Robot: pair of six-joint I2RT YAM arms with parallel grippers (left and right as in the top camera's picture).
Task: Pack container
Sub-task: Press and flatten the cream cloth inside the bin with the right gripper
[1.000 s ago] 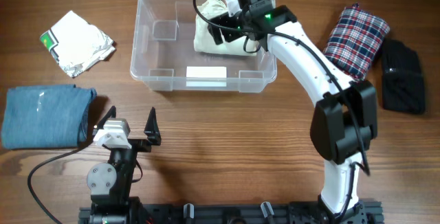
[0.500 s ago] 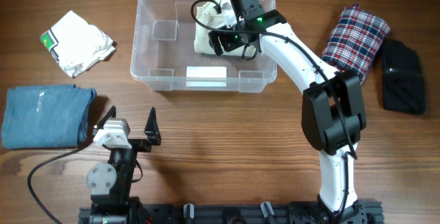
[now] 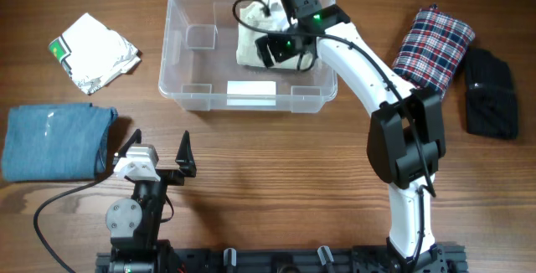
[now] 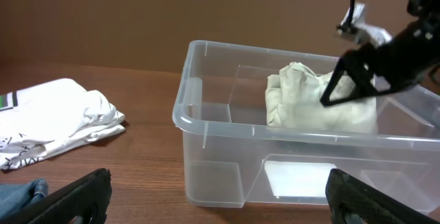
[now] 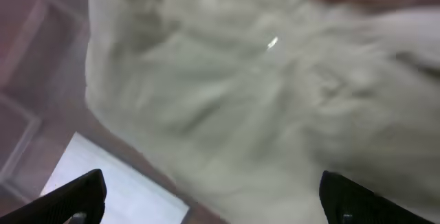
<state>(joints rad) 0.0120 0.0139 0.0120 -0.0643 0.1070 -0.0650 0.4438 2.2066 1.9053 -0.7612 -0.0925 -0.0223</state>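
The clear plastic container [image 3: 173, 51] with a white label [image 3: 251, 89] stands at the back middle of the table. A cream folded cloth [image 3: 251, 45] lies inside its right half. My right gripper [image 3: 283, 51] is open just above the cloth, holding nothing. In the right wrist view the cloth [image 5: 240, 93] fills the frame between the spread fingers [image 5: 213, 193]. My left gripper [image 3: 159, 151] is open and empty near the front edge, facing the container [image 4: 206, 131]. In the left wrist view the cloth [image 4: 302, 104] and the right gripper [image 4: 357, 80] show over it.
A crumpled white shirt [image 3: 94, 51] lies at the back left and folded blue jeans [image 3: 54, 139] at the left. A plaid cloth [image 3: 433, 47] and a black garment [image 3: 490, 93] lie at the right.
My right arm has lowered a little over the container, and its gripper now sits over the cream cloth's right side. The left arm has not moved.
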